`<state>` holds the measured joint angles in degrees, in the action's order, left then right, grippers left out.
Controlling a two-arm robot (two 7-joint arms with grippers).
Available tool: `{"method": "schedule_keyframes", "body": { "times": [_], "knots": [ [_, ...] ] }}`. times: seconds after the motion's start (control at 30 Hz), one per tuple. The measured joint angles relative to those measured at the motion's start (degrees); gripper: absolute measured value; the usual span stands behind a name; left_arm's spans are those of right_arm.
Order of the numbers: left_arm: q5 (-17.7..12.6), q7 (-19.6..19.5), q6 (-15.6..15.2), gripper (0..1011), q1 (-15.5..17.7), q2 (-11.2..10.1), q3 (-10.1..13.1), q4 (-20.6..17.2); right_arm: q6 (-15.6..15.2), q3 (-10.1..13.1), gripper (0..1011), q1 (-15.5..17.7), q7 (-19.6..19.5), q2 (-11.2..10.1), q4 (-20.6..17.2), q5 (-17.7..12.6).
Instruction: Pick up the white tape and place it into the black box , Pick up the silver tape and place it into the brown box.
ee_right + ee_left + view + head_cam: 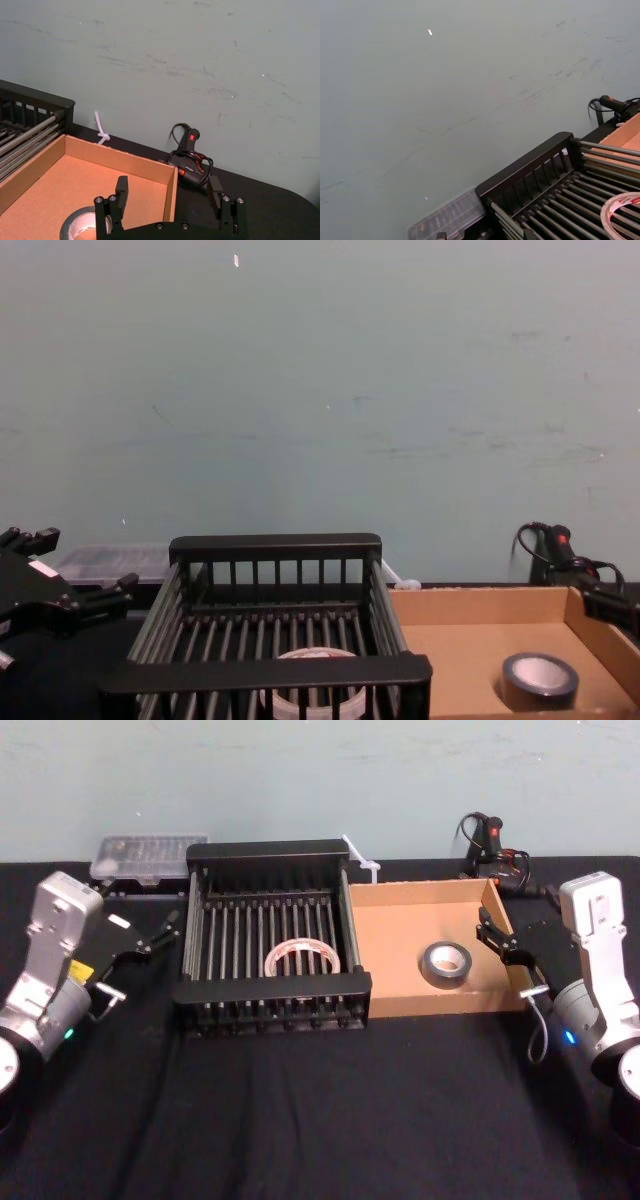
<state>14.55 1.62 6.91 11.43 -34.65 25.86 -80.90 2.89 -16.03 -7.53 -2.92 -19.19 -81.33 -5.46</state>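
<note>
Tape rolls both look home: the white tape (302,958) lies flat on the slats inside the black box (272,988), and the silver tape (445,962) sits flat on the floor of the brown box (400,910), toward its right side. Right gripper (503,944) hangs just over the brown box's right wall, jaws spread wide with nothing between them, the silver roll just beside and below. Left gripper (150,937) sits out beside the black box's left wall, jaws parted and empty, with the clear plastic case (148,855) behind it. By my read the job is finishing, so the care now is a clean exit: lift the right gripper straight up before swinging away, so a finger does not catch the cardboard wall and drag the box.
</note>
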Motion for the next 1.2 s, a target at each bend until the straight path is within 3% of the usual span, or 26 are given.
{"method": "schedule_keyframes", "body": {
  "times": [1.2],
  "knots": [
    [0.0, 0.0, 0.0, 1001, 0.0, 0.0, 0.0, 0.0, 0.1, -0.2, 1002, -0.1, 0.1, -0.1, 0.0, 0.0]
  ]
}}
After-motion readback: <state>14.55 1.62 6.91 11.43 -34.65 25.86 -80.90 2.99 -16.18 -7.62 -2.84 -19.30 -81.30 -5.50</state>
